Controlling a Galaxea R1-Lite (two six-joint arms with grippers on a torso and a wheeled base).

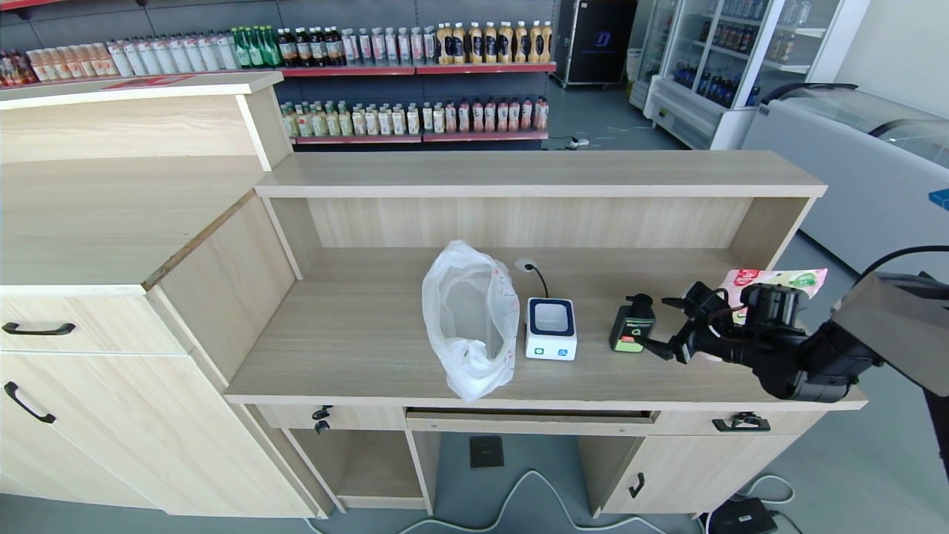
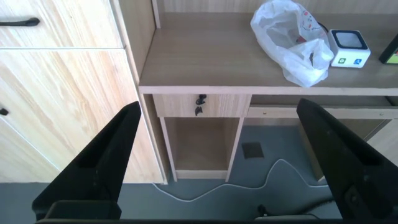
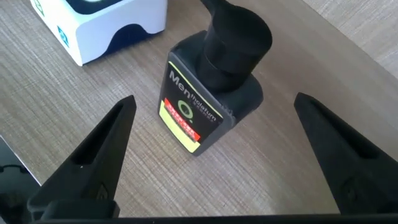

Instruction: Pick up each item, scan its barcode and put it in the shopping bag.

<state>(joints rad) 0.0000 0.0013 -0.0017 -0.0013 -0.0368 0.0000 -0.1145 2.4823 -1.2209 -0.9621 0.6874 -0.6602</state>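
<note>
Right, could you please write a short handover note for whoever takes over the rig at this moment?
Left gripper: jaws open, empty, held above counter height, facing the counter's front.
Right gripper: jaws open, empty, right beside the pump bottle.
On the counter: shopping bag, scanner beside it, then the pump bottle; snack packet at the right end.
Done: nothing visibly bagged.
Left: grasp, scan and bag the pump bottle, then the snack packet.
</note>
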